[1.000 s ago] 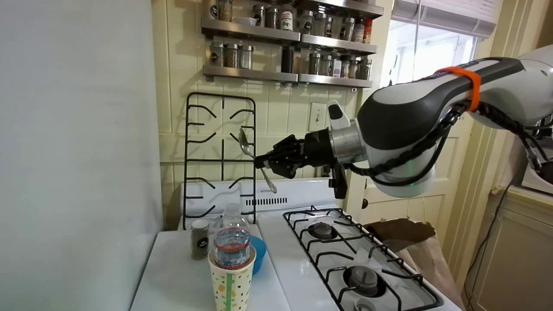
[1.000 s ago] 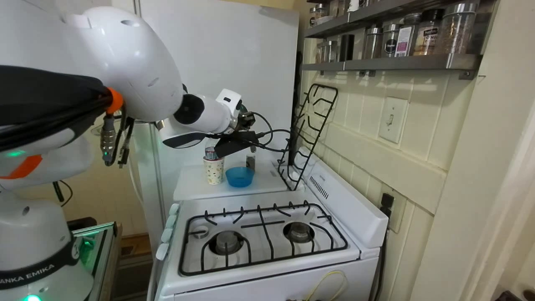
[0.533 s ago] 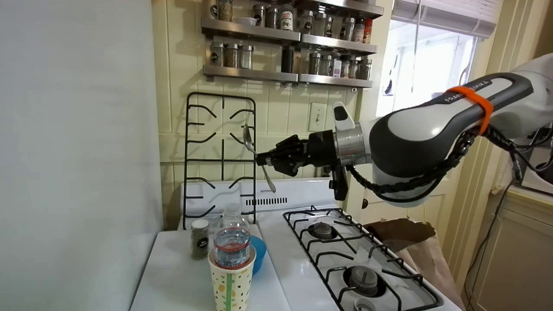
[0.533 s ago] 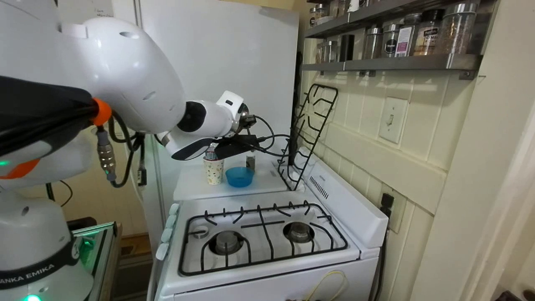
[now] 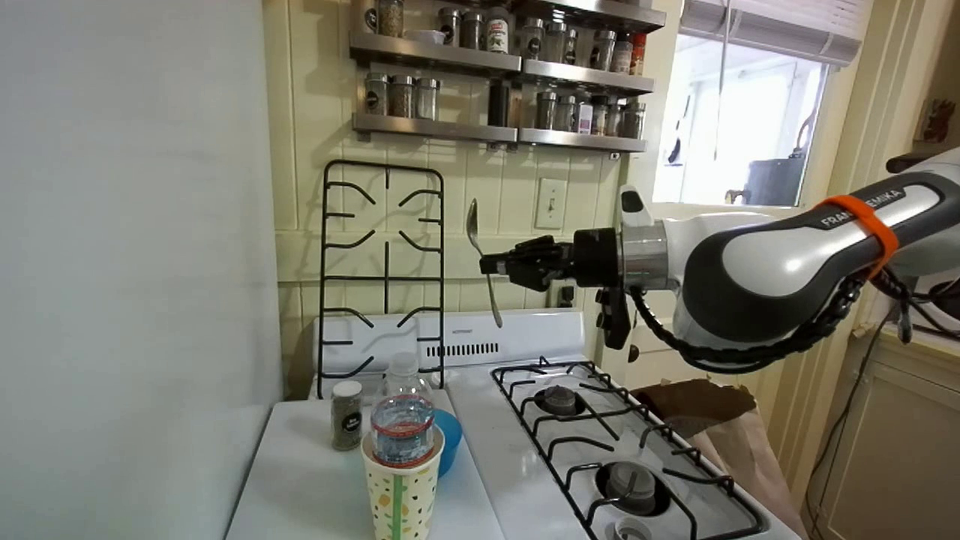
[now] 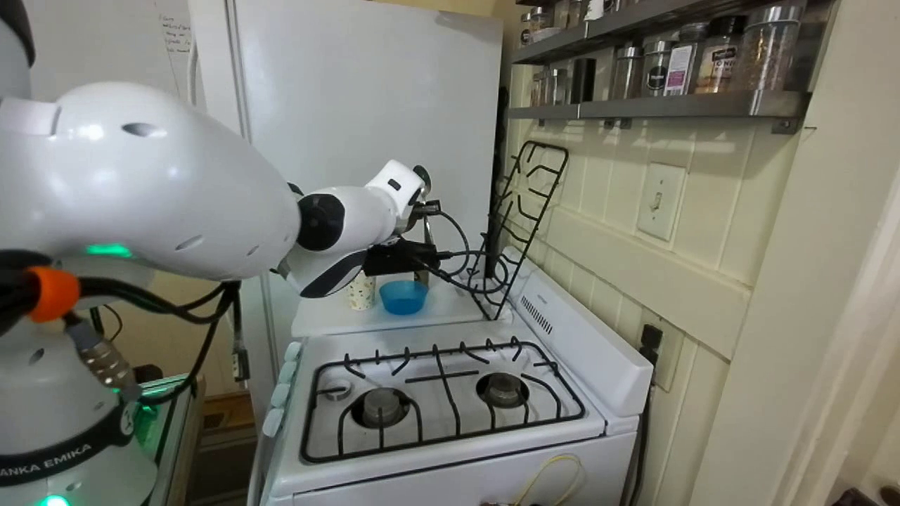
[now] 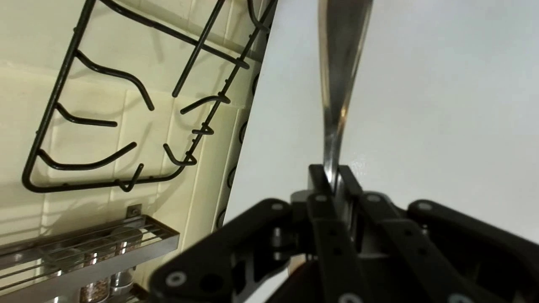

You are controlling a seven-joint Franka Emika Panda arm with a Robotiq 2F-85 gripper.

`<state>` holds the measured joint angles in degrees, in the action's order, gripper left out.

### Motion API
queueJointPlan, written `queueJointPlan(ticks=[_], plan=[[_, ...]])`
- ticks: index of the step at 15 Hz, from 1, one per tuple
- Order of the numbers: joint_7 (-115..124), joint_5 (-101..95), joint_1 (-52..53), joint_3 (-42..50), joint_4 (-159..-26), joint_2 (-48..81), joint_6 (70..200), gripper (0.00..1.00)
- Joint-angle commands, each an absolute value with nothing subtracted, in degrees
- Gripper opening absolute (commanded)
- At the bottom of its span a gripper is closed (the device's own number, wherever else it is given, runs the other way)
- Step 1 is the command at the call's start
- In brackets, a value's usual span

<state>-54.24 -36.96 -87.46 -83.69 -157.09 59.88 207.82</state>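
Wrist view shows the gripper (image 7: 332,170) clenched on the handle of a metal spoon (image 7: 340,80); in an exterior view the spoon hangs above the white stove (image 5: 484,409), bowl end up and slightly tilted. A patterned cup (image 5: 409,499) holding a clear bottle (image 5: 403,435) stands lower down; a black grate (image 5: 386,278) leans by the wall (image 5: 491,184).

I see a cream panelled wall (image 5: 502,180) w/ steel shelves (image 5: 585,77) of spice jars (image 5: 545,111) & a lt switch (image 5: 551,203). Window (image 5: 750,112) v. bright, blind (image 5: 787,31) part-way down. White stove (image 6: 450,492) nr a tall flat white panel (image 6: 387,91), cream cupbd (image 5: 885,442), bit of brown floor (image 6: 237,403) showing.
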Motion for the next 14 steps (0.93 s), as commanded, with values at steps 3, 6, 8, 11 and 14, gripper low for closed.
queueJointPlan(ticks=[3,6,8,11,14], plan=[[-49.3,-43.4,-89.5,-82.6,-156.6,62.0,205.0,0.09],[-49.4,-43.6,-90.1,-82.7,-156.7,63.5,204.1,0.09],[-49.4,-43.6,-90.1,-82.9,-156.8,63.5,204.1,0.09],[-49.4,-43.6,-90.1,-82.9,-156.8,63.5,204.1,0.09],[-48.2,-43.2,-89.8,-83.0,-156.7,63.6,204.0,0.02]])
